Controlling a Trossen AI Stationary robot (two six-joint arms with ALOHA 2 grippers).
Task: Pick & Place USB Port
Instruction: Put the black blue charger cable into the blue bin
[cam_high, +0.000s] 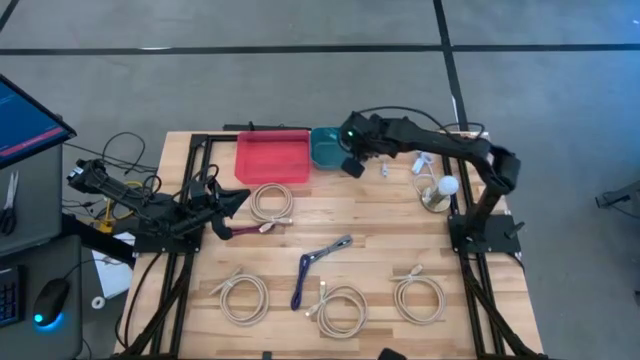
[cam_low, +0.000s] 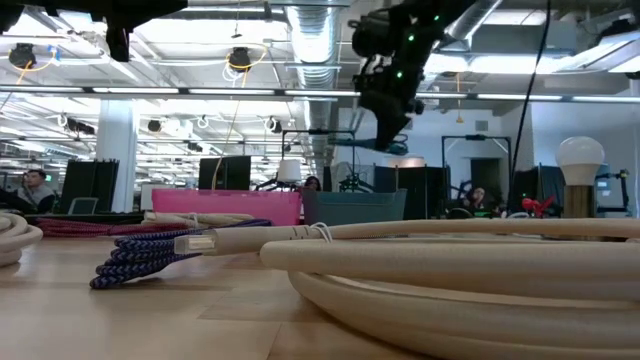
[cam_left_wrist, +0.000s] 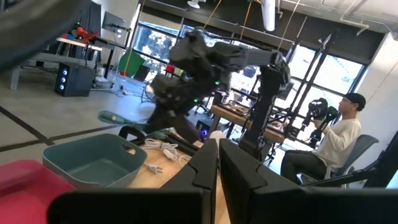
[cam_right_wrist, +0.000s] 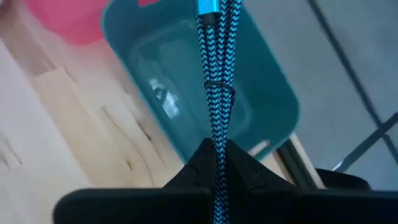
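The light wooden plank table (cam_high: 370, 230) stands on a grey floor in an open workshop with ceiling ducts and monitor desks behind. Along its near edge lie three coiled cream USB cables: one toward the left corner (cam_high: 244, 297), one mid-edge (cam_high: 342, 308), one toward the right (cam_high: 419, 298). Just inward rests a dark blue braided cable (cam_high: 312, 268), with bare wood around it. A fourth cream coil (cam_high: 272, 203) lies nearer the left edge, beside the left gripper (cam_high: 238, 199), whose fingers (cam_left_wrist: 239, 180) are pressed together and empty. A white-bulbed lamp (cam_high: 441, 191) stands by the right edge. At the far edge sit a red rectangular plastic tray (cam_high: 272, 157) and, touching it, a teal plastic bin (cam_right_wrist: 249, 106). The right gripper (cam_right_wrist: 215, 163) hangs over that bin, fingers clamped on a blue-and-black braided USB cable (cam_right_wrist: 216, 87) that dangles above the bin's hollow. A person (cam_left_wrist: 333, 140) sits beyond the table.
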